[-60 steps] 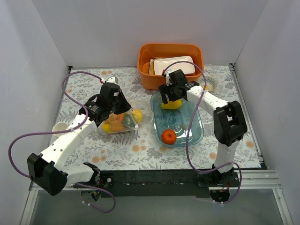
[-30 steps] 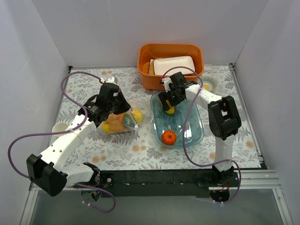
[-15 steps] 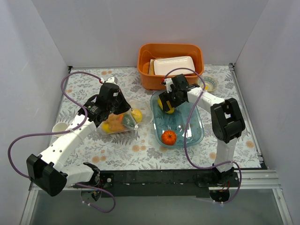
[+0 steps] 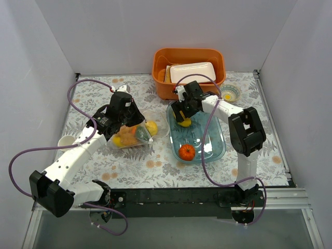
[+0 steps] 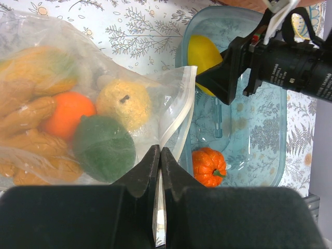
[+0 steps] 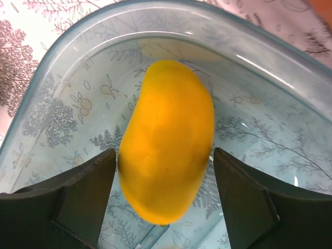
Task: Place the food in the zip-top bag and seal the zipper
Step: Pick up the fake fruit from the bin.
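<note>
A: While the right gripper [image 6: 165, 155] straddles the yellow fruit [image 6: 166, 140] in the blue dish [image 6: 57, 88], how does it lie?
B: Long axis along the spread fingers [image 6: 78, 207]. The left gripper [image 5: 160, 155] is farther off, pinching the zip-top bag [image 5: 31, 31].

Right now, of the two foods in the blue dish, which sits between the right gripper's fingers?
The yellow fruit, flanked by the right gripper; the orange pumpkin lies apart.
</note>
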### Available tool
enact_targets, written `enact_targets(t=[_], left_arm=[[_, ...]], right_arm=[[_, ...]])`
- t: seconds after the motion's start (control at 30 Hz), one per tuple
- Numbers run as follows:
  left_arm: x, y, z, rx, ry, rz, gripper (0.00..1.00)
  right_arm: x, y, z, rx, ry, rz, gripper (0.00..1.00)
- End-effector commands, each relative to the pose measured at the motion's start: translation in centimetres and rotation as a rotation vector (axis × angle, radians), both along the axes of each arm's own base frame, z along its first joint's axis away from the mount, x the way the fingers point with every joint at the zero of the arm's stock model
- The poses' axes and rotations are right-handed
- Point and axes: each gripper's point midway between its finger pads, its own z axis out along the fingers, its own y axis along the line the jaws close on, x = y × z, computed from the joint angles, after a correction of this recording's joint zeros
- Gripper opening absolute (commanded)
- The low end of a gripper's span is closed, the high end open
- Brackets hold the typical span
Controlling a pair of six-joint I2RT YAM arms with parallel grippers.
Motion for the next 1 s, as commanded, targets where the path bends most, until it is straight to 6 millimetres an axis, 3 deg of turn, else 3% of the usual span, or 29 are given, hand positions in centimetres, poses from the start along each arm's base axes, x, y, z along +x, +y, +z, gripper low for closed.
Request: enact_targets(t=[0.0,0.17,0.2,0.47,0.53,0.97], left_arm=[[-0.2,0.3,0.5,0.008,-0.018,-0.002,0.00],[-0.2,0.4,0.5,0.011,-0.020,0.003,0.00],[-0.2,0.4,0.5,0.011,-0.020,0.003,0.00],[-0.2,0.4,0.5,0.011,-0.018,0.002,0.00],[-0.3,0.4,0.7,0.007,-0.023,0.003,0.00],[-0.3,0.2,0.8,-0.001,-0.024,-0.005,0.00]], right_arm=[[0.7,0.7,0.3,-0.020,-0.013,0.028,0.81],[0.5,1.0,0.4,-0.006,-0.017,0.040,0.68],[0.5,1.0,0.5,-0.002,-0.016,0.039,0.61],[-0.3,1.2,1.3,0.036,-0.010,0.038,0.35],[-0.8,1.2,1.4,0.044,0.003,0.031,0.34],[-3.2,0.7,8.3,0.184,-0.060,-0.061,0.34]])
